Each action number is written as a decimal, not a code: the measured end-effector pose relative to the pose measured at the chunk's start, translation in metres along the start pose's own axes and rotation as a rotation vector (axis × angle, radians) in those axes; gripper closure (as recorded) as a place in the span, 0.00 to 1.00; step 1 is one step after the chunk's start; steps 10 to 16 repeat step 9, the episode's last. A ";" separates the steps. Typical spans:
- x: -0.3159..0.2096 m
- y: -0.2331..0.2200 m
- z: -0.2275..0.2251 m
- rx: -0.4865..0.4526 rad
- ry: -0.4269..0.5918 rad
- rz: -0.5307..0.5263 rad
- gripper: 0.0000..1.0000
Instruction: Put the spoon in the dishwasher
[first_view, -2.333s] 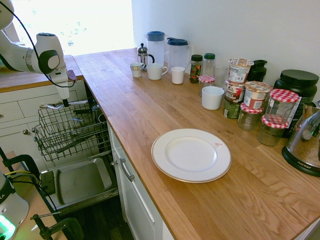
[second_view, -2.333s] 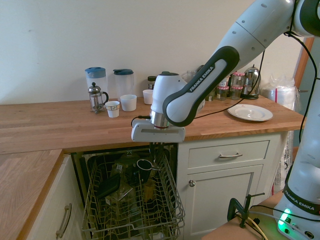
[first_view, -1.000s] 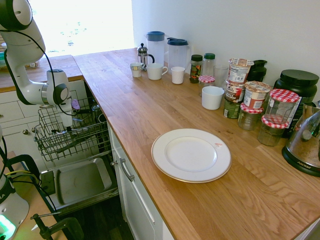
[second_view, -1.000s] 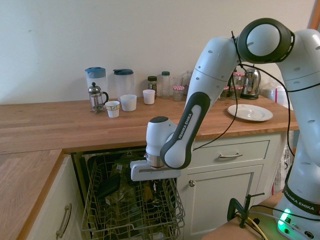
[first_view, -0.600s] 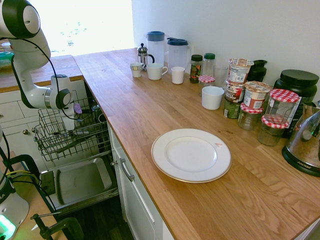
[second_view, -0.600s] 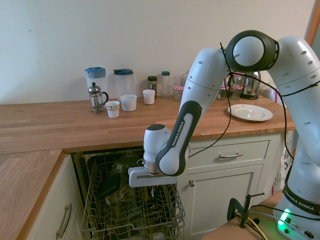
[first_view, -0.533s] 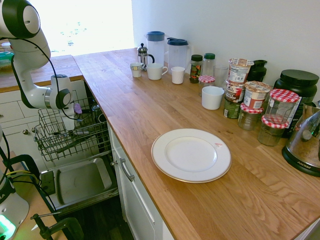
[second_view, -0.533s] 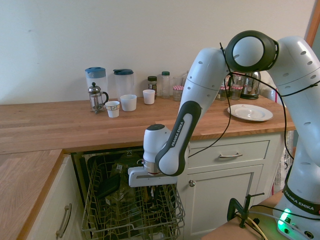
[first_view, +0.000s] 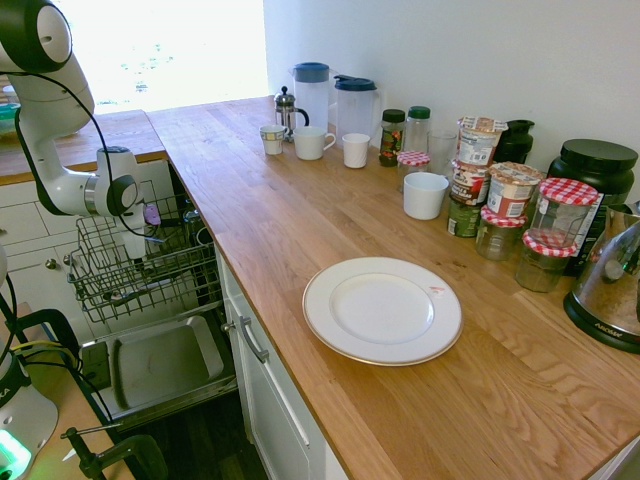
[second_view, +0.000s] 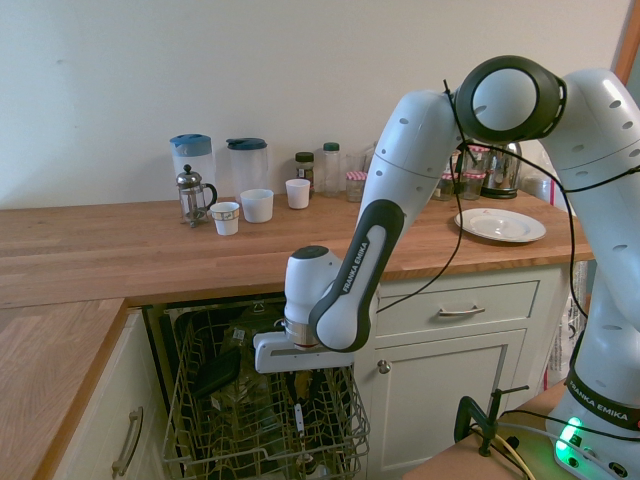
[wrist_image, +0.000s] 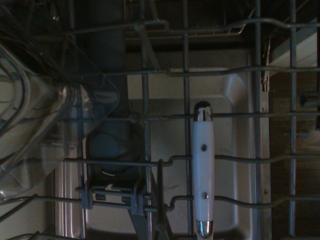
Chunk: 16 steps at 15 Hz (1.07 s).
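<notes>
The spoon (second_view: 298, 418) lies in the dishwasher (second_view: 262, 420) rack.

Wooden countertop (first_view: 300, 230) bearing a white plate (first_view: 382, 310); two blue-lidded jugs (first_view: 312, 92), a French press (first_view: 287, 110) and white cups (first_view: 312, 143) by the wall; red-checked jars (first_view: 565, 212) beside a kettle (first_view: 612, 285).

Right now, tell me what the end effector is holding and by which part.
It is holding nothing. A white-handled utensil sits in the dishwasher rack just below the end effector, but it is not gripped.
</notes>
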<state>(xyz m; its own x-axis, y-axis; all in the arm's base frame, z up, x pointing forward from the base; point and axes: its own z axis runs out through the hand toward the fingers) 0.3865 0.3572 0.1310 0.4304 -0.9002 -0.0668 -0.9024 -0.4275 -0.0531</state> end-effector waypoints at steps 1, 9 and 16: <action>0.000 0.002 -0.013 0.005 0.007 0.002 0.00; -0.006 0.029 -0.191 0.017 0.086 0.018 0.00; -0.006 0.029 -0.191 0.017 0.086 0.018 0.00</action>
